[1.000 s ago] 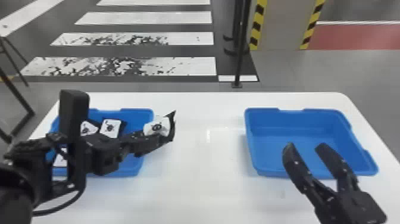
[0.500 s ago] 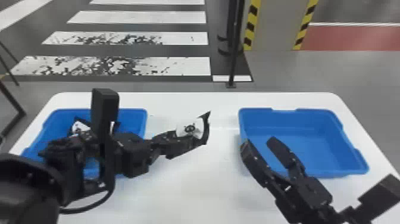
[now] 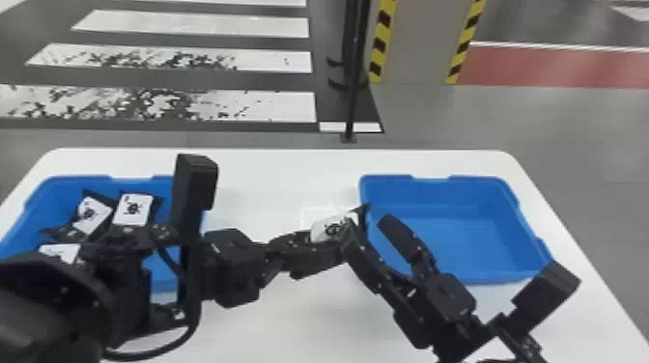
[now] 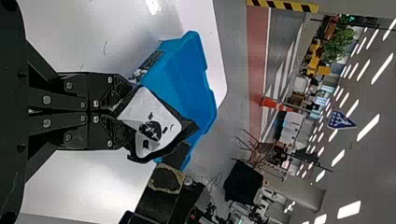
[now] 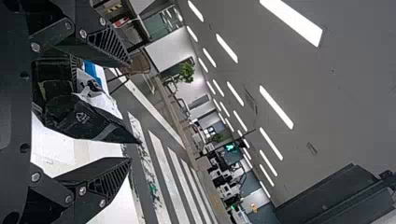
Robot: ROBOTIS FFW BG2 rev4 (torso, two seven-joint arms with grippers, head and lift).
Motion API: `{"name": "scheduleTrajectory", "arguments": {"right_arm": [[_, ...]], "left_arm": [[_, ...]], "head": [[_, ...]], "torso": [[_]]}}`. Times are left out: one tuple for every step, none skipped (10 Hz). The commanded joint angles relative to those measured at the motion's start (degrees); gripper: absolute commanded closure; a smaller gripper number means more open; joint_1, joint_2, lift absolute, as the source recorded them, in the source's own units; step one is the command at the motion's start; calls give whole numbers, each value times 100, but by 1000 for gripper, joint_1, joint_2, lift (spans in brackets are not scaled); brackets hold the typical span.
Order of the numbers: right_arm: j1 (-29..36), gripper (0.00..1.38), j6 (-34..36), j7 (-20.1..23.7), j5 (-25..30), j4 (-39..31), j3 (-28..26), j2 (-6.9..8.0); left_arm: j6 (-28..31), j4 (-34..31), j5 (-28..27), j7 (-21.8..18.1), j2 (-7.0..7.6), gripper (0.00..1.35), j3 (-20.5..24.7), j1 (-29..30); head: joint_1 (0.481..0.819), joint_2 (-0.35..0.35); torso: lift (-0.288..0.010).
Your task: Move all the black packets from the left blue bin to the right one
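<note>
My left gripper (image 3: pixel 314 248) is over the middle of the table, shut on a black packet (image 3: pixel 333 229) with a white label. In the left wrist view the packet (image 4: pixel 152 126) sticks out from the closed fingers of the left gripper (image 4: pixel 123 112). My right gripper (image 3: pixel 367 234) stands open at the right bin's near left side, one finger beside the packet. In the right wrist view the packet (image 5: pixel 86 119) lies between the spread fingers of the right gripper (image 5: pixel 130 112). Several more packets (image 3: pixel 133 208) lie in the left blue bin (image 3: pixel 63 186), partly hidden by the left arm.
The right blue bin (image 3: pixel 463 227) stands on the white table (image 3: pixel 289 166), partly behind the right gripper. The left arm reaches across the left bin. A black pole (image 3: pixel 355 87) stands on the floor beyond the table.
My left gripper has carried the packet rightward, away from the left bin. The open right gripper has moved left, so the two grippers now meet around the packet.
</note>
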Motion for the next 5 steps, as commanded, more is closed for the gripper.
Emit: {"name": "scheduleTrajectory", "arguments": {"right_arm": [[-117,427,30,0,27,153,45,-2],[-131,682,44,0,-87,195,45,-2],[-131,1001,115,44,-156,237,22,-2],[-103,1296,30,61,-202,265,10,-2],[-103,1276,-82,61,-179,265,22,7]], "left_arm": [[-34,1,89,0,3,1202,-108,8],[-34,1,123,0,3,1202,-119,8],[-34,1,123,0,3,1202,-108,22],[-48,1,123,0,3,1202,-108,22],[-62,1,135,9,3,1202,-96,22]], "head": [[695,-78],[695,-83],[695,-88],[695,-88],[695,-89]], "torso": [[-185],[-185],[-185],[-185],[-185]]}}
